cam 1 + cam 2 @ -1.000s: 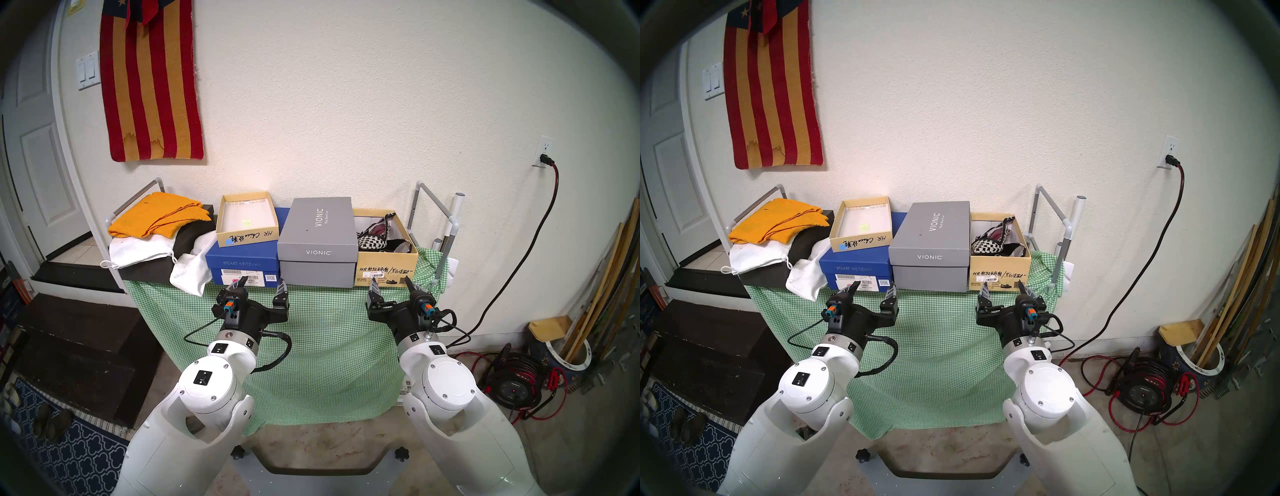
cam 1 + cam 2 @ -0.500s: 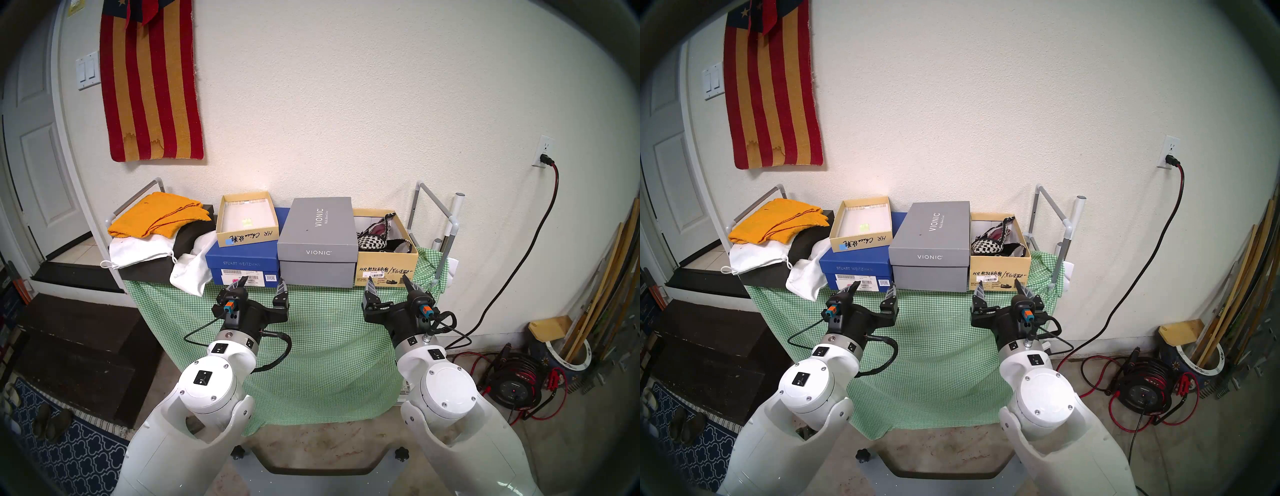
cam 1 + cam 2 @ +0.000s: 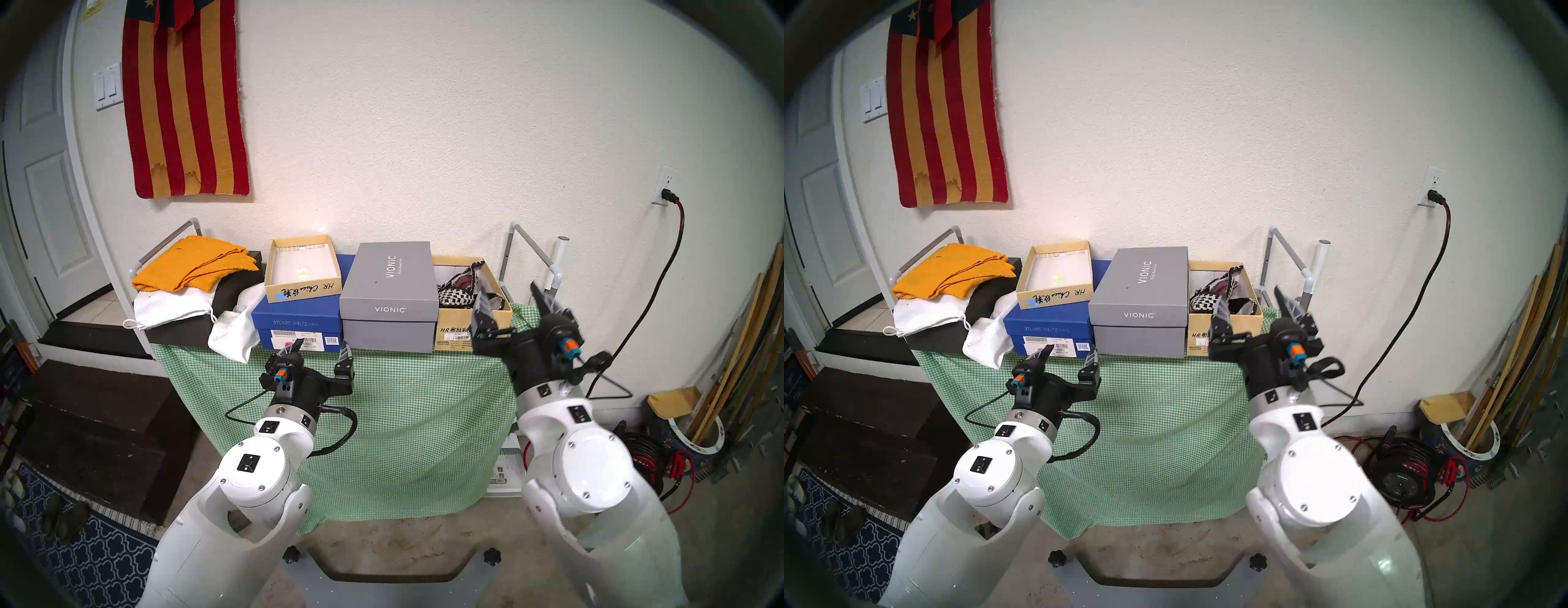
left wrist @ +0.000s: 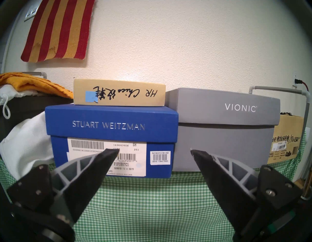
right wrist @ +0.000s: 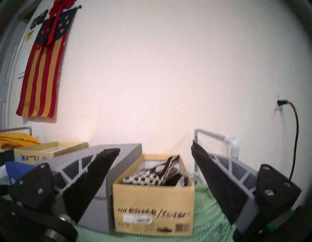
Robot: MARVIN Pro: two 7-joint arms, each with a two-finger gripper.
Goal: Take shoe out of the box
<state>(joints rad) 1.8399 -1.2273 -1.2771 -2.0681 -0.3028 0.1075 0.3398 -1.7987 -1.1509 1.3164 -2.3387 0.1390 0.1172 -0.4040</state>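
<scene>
A cream wall backs a table draped in green checked cloth (image 3: 407,395), with boxes lined along its near edge, presumably so each front label faces the robot. At the left, the left gripper (image 3: 316,349) hangs level before a blue box (image 3: 297,325), fingers spread and empty, apparently parked out of the way. A closed grey VIONIC box (image 3: 388,305) sits mid-row. Just beside it on the right stands the open tan box (image 5: 152,205), lidless so its contents can be reached; a black-and-white checked shoe (image 5: 148,176) lies inside. The right gripper (image 3: 509,297) hovers tilted upward before that box, fingers spread, holding nothing, likely positioning to clear the rim.
</scene>
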